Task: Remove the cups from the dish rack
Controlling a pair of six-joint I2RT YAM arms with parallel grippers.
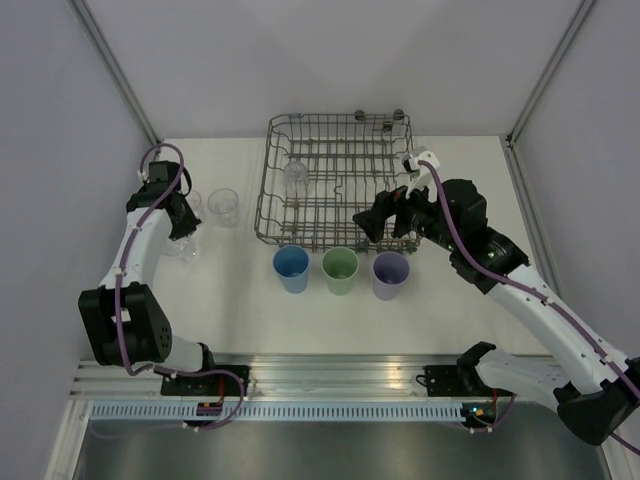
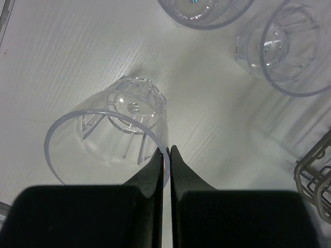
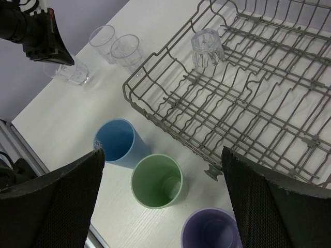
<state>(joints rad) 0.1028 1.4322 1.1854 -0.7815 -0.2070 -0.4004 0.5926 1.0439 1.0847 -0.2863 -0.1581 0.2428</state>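
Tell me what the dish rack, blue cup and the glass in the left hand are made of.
Dish rack: grey metal wire, matte, thin crossing rods. Blue cup: opaque plastic, probably, smooth satin walls. Clear glass in the left hand: transparent, faceted base; glass or clear plastic, cannot tell.

- In the left wrist view, the top edge cuts one clear glass [image 2: 204, 10] down to its base, and the right edge clips a second glass [image 2: 289, 49].
- Only a corner of the dish rack [image 2: 316, 178] shows there, at the right edge.
- The near rim of the tilted glass [image 2: 111, 129] vanishes behind the left gripper [image 2: 166, 155].
- In the right wrist view, the bottom edge cuts the purple cup [image 3: 211, 232], and the dish rack runs past the top and right edges.
- From above, the right gripper [image 1: 385, 222] covers the dish rack's near right corner.
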